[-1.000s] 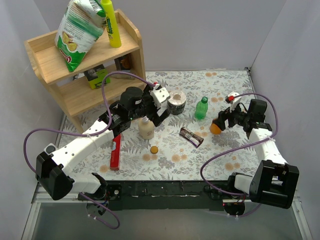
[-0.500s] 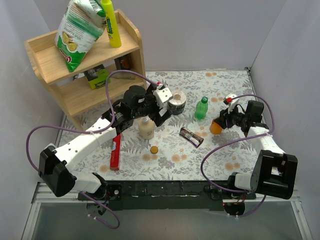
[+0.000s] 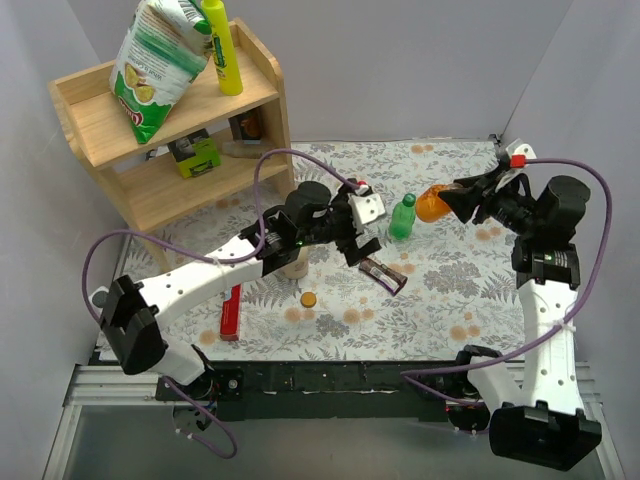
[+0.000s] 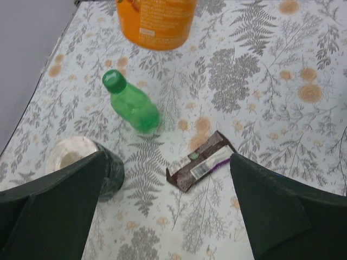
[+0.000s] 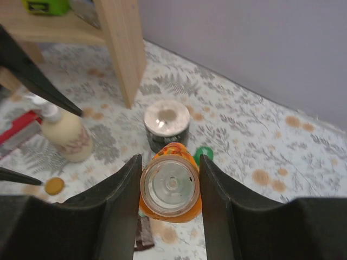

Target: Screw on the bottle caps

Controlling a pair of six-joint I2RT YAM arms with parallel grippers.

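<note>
My right gripper (image 3: 447, 203) is shut on the orange bottle (image 3: 431, 204) and holds it tilted in the air, right of the green bottle (image 3: 402, 216). In the right wrist view the orange bottle (image 5: 169, 187) sits between both fingers with a round end toward the camera. The green bottle (image 4: 133, 103) stands on the mat with a dark green top (image 4: 114, 80). An orange-brown cap (image 3: 309, 299) lies loose near the front; the right wrist view shows this cap (image 5: 53, 185) too. My left gripper (image 3: 352, 237) is open and empty, and in its own view the left gripper (image 4: 168, 216) hovers over the mat.
A snack bar (image 3: 384, 273) lies in the middle of the mat. A tape roll (image 4: 81, 162) sits by my left finger. A cream bottle (image 5: 65, 135) stands under the left arm. A red tool (image 3: 231, 305) lies at the left. A wooden shelf (image 3: 170, 130) fills the back left.
The right gripper closed on the orange bottle and lifted it off the mat, up and toward the green bottle. The left arm swung to the right, staying open.
</note>
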